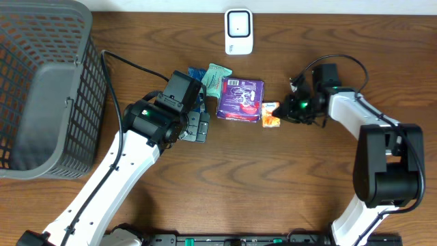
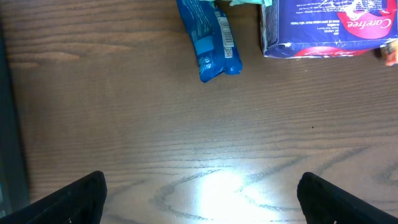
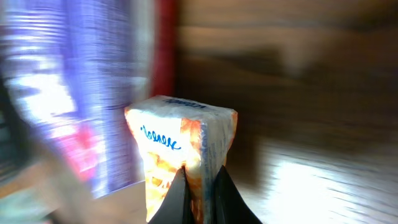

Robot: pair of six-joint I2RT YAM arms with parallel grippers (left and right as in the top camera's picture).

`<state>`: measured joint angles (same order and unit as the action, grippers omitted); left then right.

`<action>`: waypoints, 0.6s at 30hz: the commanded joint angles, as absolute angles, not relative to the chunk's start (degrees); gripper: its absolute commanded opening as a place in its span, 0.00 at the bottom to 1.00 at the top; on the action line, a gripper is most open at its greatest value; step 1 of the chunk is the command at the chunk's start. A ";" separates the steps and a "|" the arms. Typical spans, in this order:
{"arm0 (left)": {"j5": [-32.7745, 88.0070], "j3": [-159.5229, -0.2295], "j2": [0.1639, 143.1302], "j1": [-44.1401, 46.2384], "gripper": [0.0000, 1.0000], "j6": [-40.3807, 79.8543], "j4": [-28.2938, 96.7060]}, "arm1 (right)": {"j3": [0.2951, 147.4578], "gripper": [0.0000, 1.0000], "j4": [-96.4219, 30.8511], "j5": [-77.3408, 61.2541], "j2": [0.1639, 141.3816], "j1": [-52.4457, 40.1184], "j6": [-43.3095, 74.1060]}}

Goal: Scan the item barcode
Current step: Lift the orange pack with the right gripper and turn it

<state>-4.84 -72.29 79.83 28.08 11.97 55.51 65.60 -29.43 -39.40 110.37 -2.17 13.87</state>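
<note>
Left claw [image 2: 202, 200] wide apart, facing down; right claw [image 3: 200, 196] pinched tight, forearm low.

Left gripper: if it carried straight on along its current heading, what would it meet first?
Most likely the blue packet, nearly dead ahead of the open left gripper across bare table. The purple box sits right of that line. If the heading dips, the table comes first; depth is unclear.

One basket [image 1: 87, 82], one white scanner [image 1: 239, 31], one purple box [image 1: 240, 99], one blue packet [image 2: 208, 40], one green packet [image 1: 217, 74], one orange packet [image 1: 271, 114].
</note>
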 commanded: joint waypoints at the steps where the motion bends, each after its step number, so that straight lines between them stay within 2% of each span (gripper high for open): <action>1: -5.15 -72.25 80.05 27.94 0.98 11.86 55.66 | 67.88 0.01 -29.10 -63.22 109.73 2.59 10.55; 7: -5.15 -72.25 80.05 27.94 0.98 11.86 55.66 | 67.79 0.01 -29.34 -89.49 109.75 7.20 5.32; 18: -5.15 -72.25 80.05 27.94 0.98 11.86 55.66 | 67.81 0.01 -29.19 -87.50 109.75 5.04 5.98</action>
<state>-4.84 -72.29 79.83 28.08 11.94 55.53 66.92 -29.10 -86.17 110.37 5.37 7.09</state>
